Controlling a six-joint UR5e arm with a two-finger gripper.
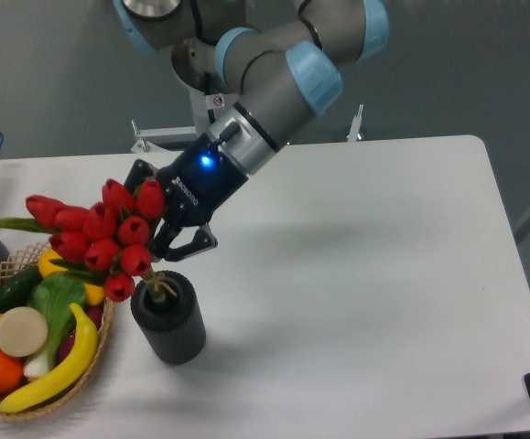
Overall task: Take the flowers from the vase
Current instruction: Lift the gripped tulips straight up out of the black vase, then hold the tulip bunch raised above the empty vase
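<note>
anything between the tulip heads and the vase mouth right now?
Only the stem ends, hanging at the mouth of the vase under the flowers, which the gripper holds. Nothing else shows there in the fixed camera view.

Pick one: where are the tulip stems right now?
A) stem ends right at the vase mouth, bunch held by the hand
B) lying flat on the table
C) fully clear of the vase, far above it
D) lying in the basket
A: the hand is shut on the tulips, and the stem ends are at the mouth of the vase, not plainly clear of it.
</note>
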